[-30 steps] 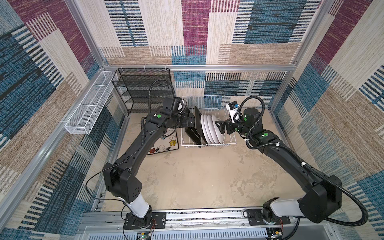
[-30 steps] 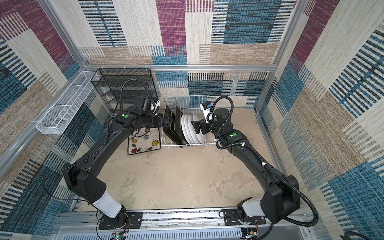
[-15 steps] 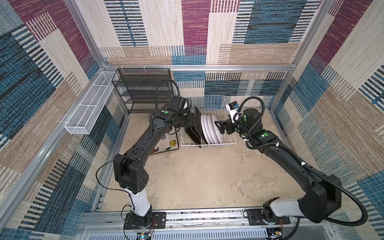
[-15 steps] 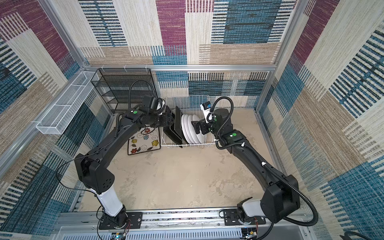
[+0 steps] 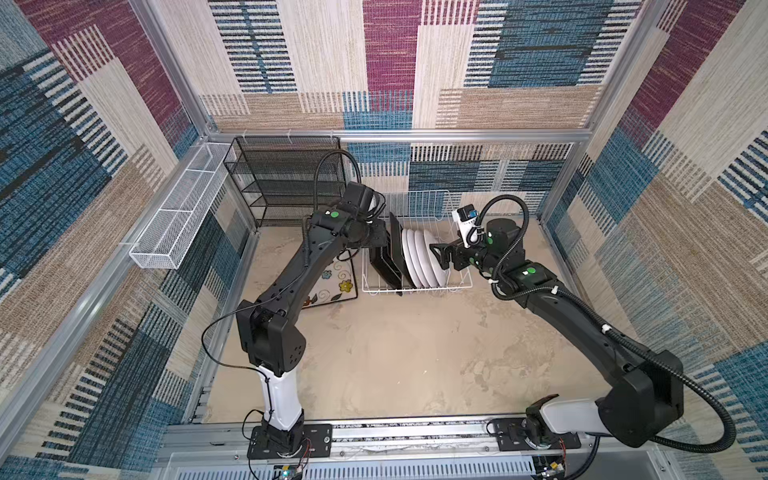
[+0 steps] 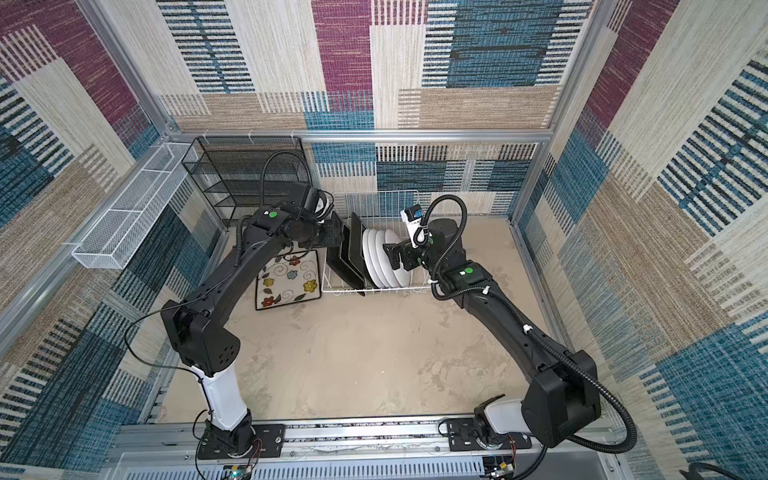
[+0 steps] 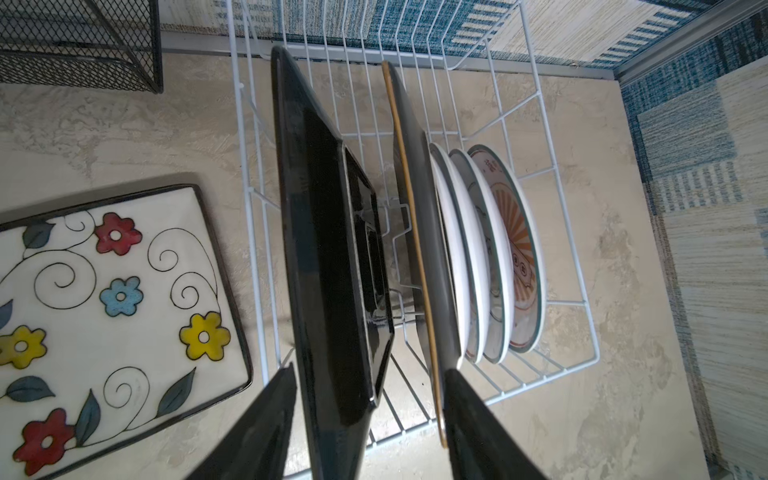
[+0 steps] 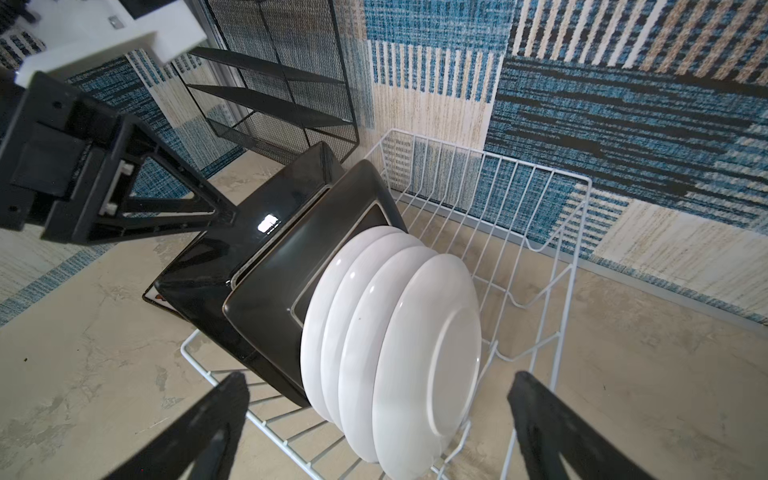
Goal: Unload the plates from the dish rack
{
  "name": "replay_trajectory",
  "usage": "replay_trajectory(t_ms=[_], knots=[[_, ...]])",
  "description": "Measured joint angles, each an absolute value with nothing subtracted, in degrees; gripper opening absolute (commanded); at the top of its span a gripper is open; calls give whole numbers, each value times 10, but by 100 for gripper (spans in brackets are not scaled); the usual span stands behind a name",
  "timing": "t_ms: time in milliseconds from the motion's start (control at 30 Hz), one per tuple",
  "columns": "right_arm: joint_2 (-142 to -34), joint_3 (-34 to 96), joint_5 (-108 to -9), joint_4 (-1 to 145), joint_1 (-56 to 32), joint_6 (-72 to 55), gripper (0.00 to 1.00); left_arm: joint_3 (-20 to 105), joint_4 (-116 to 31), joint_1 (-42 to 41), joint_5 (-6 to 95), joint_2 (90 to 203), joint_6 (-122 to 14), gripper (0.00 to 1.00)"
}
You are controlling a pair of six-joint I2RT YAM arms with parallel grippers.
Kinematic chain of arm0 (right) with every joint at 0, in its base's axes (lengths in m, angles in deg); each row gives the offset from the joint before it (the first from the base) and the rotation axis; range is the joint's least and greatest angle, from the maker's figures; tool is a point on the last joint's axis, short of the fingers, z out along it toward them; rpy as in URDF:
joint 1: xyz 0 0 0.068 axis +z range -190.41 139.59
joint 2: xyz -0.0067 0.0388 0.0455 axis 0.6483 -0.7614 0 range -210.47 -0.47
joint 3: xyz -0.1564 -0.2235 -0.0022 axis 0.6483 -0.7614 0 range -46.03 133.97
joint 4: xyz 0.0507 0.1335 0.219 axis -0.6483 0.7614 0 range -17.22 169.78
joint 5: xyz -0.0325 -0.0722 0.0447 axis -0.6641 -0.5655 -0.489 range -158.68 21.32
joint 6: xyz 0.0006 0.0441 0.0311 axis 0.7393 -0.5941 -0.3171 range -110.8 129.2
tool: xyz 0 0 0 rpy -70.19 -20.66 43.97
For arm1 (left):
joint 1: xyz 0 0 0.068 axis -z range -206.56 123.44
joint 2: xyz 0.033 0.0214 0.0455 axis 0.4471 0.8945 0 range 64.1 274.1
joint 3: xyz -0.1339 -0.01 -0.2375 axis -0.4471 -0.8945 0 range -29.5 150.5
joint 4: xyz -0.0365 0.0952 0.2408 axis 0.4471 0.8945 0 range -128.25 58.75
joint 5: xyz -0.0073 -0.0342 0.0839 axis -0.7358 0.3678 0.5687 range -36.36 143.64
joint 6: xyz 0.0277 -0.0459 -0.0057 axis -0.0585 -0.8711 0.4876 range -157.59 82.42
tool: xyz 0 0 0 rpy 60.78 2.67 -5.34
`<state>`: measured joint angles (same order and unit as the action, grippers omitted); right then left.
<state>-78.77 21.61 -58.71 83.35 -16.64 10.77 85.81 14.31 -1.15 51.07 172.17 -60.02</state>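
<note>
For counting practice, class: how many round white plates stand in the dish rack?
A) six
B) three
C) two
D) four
D: the right wrist view shows four round white plates standing on edge in a row in the dish rack.

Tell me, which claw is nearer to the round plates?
Right. The right claw hovers open just beside the round plates; the left claw is at the square plates, at the rack's other end.

Three square plates (image 7: 324, 249): two stand in the one dish rack (image 7: 540, 166), though their overlapping dark backs might hide another, and one lies flat on the desk (image 5: 395, 353). Four round plates (image 8: 415, 353). One black mesh shelf unit (image 5: 286, 183). One white mesh basket (image 5: 178, 220).
</note>
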Motion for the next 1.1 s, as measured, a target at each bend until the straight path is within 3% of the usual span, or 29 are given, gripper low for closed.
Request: replay_trajectory(t_ms=[433,1100], knots=[[-789,216,-577,833,-166,99,100,847,154,-24,514,1751,-597,57],[-780,201,-575,828,-166,94,100,930,175,-39,458,1850,-582,51]])
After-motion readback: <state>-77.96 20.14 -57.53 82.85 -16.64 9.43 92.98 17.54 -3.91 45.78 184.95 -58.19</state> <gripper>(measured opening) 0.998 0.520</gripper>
